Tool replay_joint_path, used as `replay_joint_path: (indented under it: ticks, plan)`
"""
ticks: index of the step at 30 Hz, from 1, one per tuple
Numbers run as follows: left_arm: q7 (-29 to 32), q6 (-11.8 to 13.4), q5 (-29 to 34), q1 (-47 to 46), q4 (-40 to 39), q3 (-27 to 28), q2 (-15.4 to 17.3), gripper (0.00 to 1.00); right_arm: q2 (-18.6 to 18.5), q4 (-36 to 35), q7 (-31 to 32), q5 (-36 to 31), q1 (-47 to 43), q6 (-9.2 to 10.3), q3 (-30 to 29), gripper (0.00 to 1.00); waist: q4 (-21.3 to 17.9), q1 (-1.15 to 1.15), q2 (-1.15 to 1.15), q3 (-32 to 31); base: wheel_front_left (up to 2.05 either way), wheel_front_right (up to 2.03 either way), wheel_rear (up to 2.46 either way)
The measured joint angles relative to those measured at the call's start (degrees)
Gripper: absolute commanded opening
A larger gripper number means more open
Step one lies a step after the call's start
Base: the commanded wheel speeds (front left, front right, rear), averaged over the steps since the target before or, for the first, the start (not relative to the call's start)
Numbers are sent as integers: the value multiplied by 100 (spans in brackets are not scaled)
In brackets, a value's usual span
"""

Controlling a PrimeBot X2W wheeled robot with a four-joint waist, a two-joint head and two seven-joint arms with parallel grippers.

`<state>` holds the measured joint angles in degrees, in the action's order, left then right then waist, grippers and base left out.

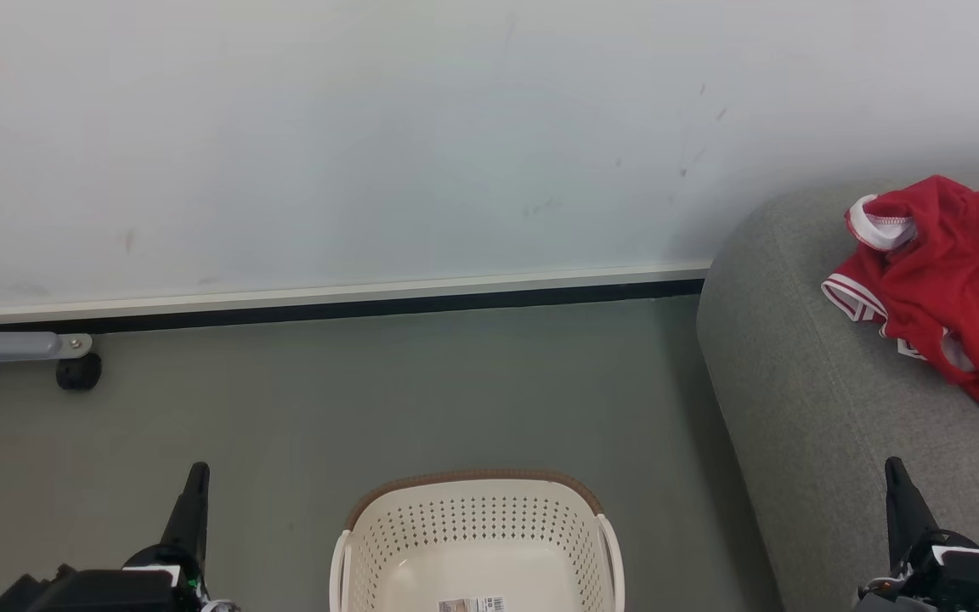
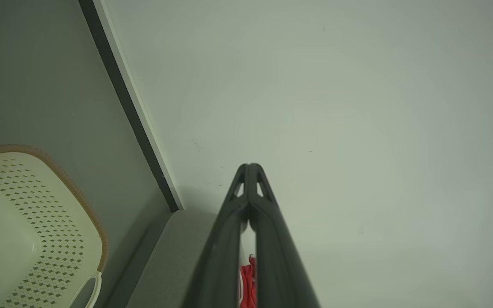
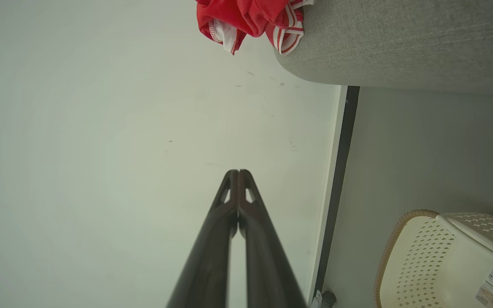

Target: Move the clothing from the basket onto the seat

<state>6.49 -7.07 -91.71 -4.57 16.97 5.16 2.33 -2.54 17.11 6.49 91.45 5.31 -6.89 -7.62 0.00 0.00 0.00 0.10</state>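
Note:
The red clothing [image 1: 948,289] with white striped trim lies crumpled on the grey seat [image 1: 804,399] at the right, also seen as clothing [image 3: 250,17] on the seat [image 3: 400,42] in the right wrist view. A sliver of red clothing [image 2: 248,284] shows between the left fingers against the seat [image 2: 173,261]. The cream basket [image 1: 477,544] stands on the floor at bottom centre, nothing but a label inside; basket [image 2: 28,231], basket [image 3: 447,261]. My left gripper [image 1: 198,472] is shut and holds nothing, left of the basket. My right gripper [image 1: 893,467] is shut and bare, over the seat's front.
A pale wall with a dark skirting strip [image 1: 336,306] runs behind the grey floor [image 1: 421,399]. A grey leg with a black caster [image 1: 77,371] stands at the far left by the wall.

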Motion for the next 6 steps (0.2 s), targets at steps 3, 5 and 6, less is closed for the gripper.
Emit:
replay_joint_path:
  ticks: [3,5,6]
  plan:
    - [0,0,0,0,0,0,0,0,0,-1,0,0,0,0,0,0,0,0,0,0,0,0,0]
    - [0,0,0,0,0,0,0,0,0,-1,0,0,0,0,0,0,0,0,0,0,0,0,0]
    - [0,0,0,0,0,0,0,0,0,-1,0,0,0,0,0,0,0,0,0,0,0,0,0]
